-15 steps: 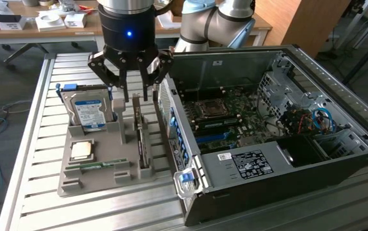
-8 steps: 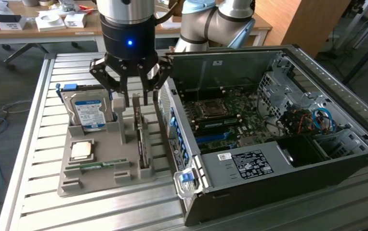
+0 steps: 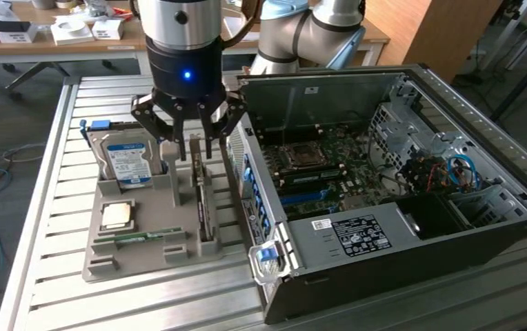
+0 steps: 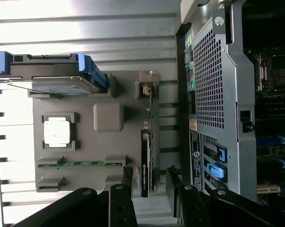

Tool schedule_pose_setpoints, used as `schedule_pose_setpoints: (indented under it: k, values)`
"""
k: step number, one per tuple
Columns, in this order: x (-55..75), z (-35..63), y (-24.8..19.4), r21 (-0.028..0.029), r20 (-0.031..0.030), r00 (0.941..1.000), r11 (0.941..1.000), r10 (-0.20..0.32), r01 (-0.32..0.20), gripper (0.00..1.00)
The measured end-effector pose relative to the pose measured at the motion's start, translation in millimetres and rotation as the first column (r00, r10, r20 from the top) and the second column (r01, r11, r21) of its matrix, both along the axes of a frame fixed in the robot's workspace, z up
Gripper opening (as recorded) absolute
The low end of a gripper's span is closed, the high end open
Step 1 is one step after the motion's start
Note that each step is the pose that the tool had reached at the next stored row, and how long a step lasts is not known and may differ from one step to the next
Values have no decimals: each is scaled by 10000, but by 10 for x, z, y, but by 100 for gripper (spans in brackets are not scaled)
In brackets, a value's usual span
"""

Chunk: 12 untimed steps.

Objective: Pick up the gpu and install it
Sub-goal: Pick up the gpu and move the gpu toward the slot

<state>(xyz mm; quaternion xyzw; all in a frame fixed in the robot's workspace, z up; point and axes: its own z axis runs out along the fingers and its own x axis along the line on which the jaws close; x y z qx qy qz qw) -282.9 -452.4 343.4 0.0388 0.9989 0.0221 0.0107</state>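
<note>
Fingers (image 3: 195, 146) (image 4: 120, 205) of the arm are hanging downward over the grey tray (image 3: 144, 256) (image 4: 85, 142), which is resting on the slatted metal surface (image 3: 61, 289) (image 4: 85, 28); they are standing spread apart and gripping nothing, their tips hovering just above the gpu (image 3: 202, 207) (image 4: 145, 163) without touching it.

The gpu is standing on its long edge in a narrow slot of the tray, on the side nearest the open computer case (image 3: 356, 234) (image 4: 213, 94); in the wrist view its black face is showing and its near end is lying in line with the gap between the fingers.

The silver hard drive (image 3: 127, 162) (image 4: 57, 80) with its blue label is sitting upright in a slot at the tray's far end in the exterior view; a square processor chip (image 3: 118, 215) (image 4: 57, 131) is lying flat in its recess; a narrow green memory stick (image 3: 139, 238) (image 4: 81, 163) is lying in a slot beside it.

The case is lying on its side just beside the tray, at the exterior view's right, with its motherboard facing upward.
</note>
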Motion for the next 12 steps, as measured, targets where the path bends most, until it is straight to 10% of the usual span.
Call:
schedule_pose_setpoints:
  k: [12]
  values:
    - [0, -219, -2, 0, 0, 10000, 10000, 1, -1, 42]
